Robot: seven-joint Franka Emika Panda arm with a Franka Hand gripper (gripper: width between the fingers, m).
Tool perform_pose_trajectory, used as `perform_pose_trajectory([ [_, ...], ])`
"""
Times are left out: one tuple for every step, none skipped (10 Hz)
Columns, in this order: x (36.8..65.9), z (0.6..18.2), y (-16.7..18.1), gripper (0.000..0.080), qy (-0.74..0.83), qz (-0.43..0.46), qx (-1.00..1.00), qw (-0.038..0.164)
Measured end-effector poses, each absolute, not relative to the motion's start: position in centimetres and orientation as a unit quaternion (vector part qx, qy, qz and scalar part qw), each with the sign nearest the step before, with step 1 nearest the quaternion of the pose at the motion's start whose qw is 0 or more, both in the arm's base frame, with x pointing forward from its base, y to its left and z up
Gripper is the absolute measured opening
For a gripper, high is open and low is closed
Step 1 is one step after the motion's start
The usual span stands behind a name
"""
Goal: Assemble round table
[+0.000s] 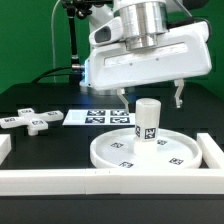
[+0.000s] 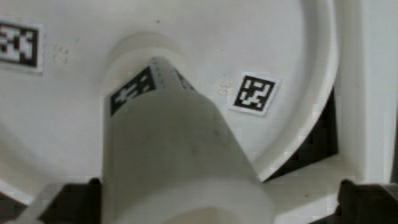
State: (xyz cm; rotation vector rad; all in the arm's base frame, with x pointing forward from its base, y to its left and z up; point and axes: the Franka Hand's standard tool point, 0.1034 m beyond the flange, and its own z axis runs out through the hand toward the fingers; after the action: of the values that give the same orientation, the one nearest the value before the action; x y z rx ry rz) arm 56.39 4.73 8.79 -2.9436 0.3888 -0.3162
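Post [image 1: 148,124] upright on rimmed disc [image 1: 103,153], end effector [image 1: 150,102] released, jaws wide beside post top

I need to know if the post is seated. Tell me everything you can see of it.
The post is a short, thick white cylinder, plastic by its look, with black-and-white tags on its side. It stands upright near the middle of the disc, base on the disc's face. The open gripper hangs over it, fingers either side of its top and clear of it. Whether its base is fastened does not show.
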Motion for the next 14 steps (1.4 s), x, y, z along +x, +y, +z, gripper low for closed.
perform_pose_trajectory([
  [56.4,8.8,4.6,0.0649,0.101,-0.11,-0.986,0.074],
  [56.4,8.7,4.6,0.0649,0.081,-0.111,-0.988,0.072],
  [56.4,8.7,4.6,0.0649,0.053,-0.113,-0.99,0.068],
  [56.4,8.7,4.6,0.0649,0.029,-0.114,-0.991,0.065],
  [56.4,8.6,4.5,0.0649,-0.029,-0.117,-0.991,0.056],
  [56.4,8.5,4.6,0.0649,-0.106,-0.116,-0.987,0.043],
  [56.2,8.4,4.8,0.0649,-0.157,-0.109,-0.981,0.037],
  [56.2,8.4,5.1,0.0649,-0.218,-0.108,-0.97,0.027],
  [55.8,8.2,5.4,0.0649,-0.268,-0.098,-0.958,0.021],
  [55.6,8.0,5.6,0.0649,-0.312,-0.09,-0.946,0.016],
  [55.7,8.0,5.3,0.0649,-0.331,-0.09,-0.939,0.013],
  [55.7,8.0,5.3,0.0649,-0.346,-0.09,-0.934,0.011],
  [55.7,8.0,5.2,0.0649,-0.385,-0.089,-0.919,0.005],
  [55.7,8.0,5.1,0.0649,-0.408,-0.089,-0.908,0.002],
])
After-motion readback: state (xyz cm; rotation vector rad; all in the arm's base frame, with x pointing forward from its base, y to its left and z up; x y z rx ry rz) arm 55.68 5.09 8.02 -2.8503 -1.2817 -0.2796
